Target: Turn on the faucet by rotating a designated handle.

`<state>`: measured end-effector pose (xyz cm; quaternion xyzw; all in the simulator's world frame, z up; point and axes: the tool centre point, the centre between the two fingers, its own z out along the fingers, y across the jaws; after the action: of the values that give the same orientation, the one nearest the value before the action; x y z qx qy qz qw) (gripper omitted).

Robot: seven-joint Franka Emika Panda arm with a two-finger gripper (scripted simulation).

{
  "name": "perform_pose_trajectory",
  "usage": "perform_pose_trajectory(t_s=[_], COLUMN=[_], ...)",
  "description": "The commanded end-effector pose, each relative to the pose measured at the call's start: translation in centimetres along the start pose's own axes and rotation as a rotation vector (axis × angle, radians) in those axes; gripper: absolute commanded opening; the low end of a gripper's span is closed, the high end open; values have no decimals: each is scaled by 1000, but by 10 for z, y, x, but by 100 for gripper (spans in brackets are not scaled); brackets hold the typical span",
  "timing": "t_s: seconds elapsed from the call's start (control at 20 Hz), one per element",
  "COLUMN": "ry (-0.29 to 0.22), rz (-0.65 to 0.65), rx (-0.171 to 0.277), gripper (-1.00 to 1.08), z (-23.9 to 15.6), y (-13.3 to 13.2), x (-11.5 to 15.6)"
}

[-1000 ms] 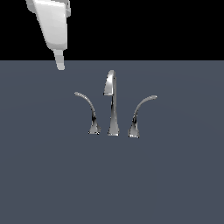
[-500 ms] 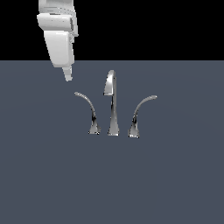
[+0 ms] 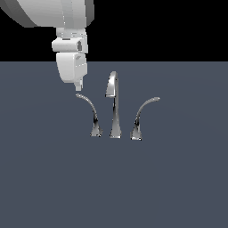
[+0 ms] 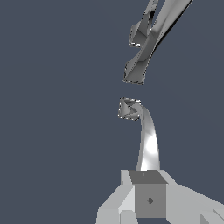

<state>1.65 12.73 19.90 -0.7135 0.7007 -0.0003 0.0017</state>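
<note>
1. The handle (image 3: 90, 114) stands beside the spout (image 3: 114, 104), on the exterior view's left, tip arcing away from it.
2. The fingers (image 3: 79, 86) hang just above that tip; apart or together, I cannot tell.

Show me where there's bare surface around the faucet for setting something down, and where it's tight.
Free: the wide grey surface in front of the three bases, and the stretches outboard of each lever in the exterior view. Tight: the narrow gaps between the spout and the handle, and between the spout and the other lever. The gripper crowds the handle's tip.
</note>
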Motion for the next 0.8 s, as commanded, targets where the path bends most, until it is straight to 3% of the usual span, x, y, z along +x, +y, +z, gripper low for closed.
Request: perform_pose_trajectory(t_s=[0.0,0.75], ry=[2,3], rz=[46,161], rx=[0,-3], gripper=[-100,-100], z=[9,29], y=[-10,-32], x=[4,17])
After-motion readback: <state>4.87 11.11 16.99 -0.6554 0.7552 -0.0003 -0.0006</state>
